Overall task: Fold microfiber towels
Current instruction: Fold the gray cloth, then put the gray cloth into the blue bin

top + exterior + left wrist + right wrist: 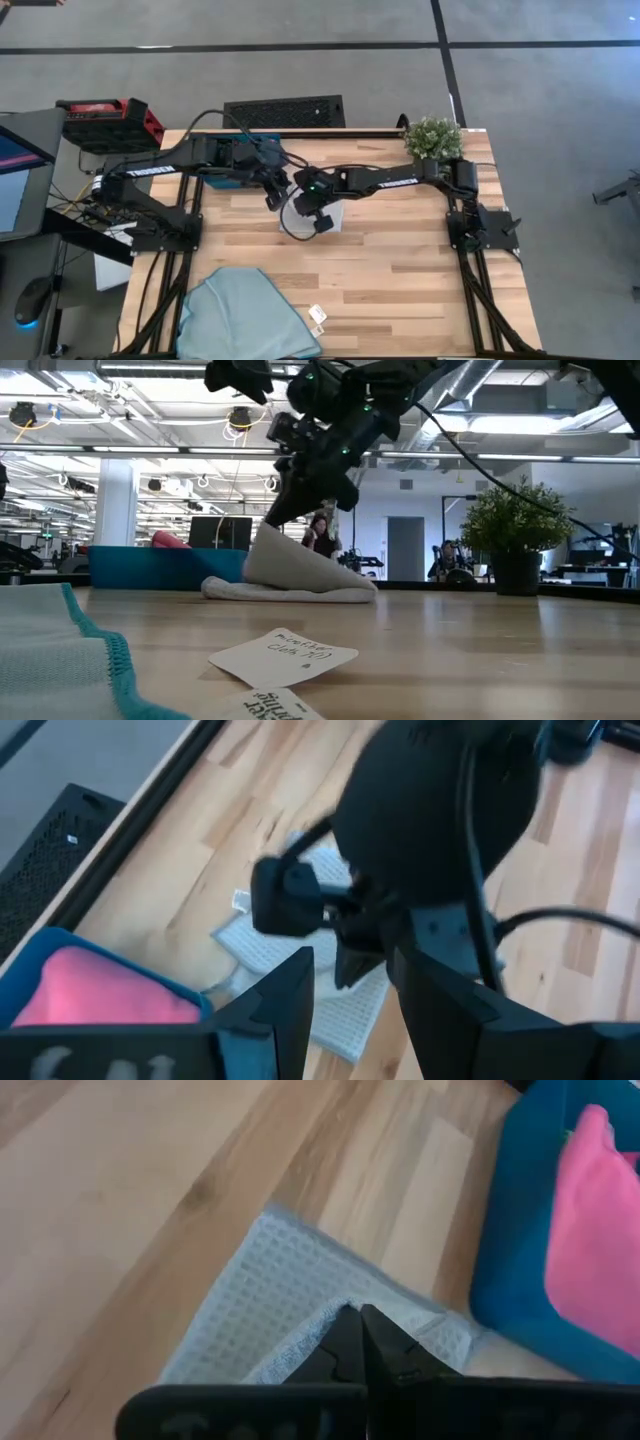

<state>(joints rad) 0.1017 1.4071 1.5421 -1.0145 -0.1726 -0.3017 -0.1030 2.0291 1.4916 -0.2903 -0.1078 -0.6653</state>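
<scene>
**Operator:** Nearest the low camera, what lies there?

**Arms:** Light blue towel point(50, 650), spread at six o'clock on my table point(400, 270), with paper tags point(283, 656) just beside it. I judge it waits its turn.

**Operator:** And the largest things after the table?

**Arms:** My teal tray point(232, 160) at eleven o'clock, holding the pink towel point(600, 1230); I see no green one. Then the pale grey towel point(325, 216) at table centre, one edge lifted into a slope.

**Operator:** Why lifted?

**Arms:** My right gripper point(362, 1342) has its jaws pinched together on that edge, raising it so it can be carried over, I think, for a fold.

**Operator:** Your left?

**Arms:** My left gripper point(352, 982) hovers just at nine o'clock of the grey towel, jaws apart, empty, perhaps ready to steady the cloth.
</scene>
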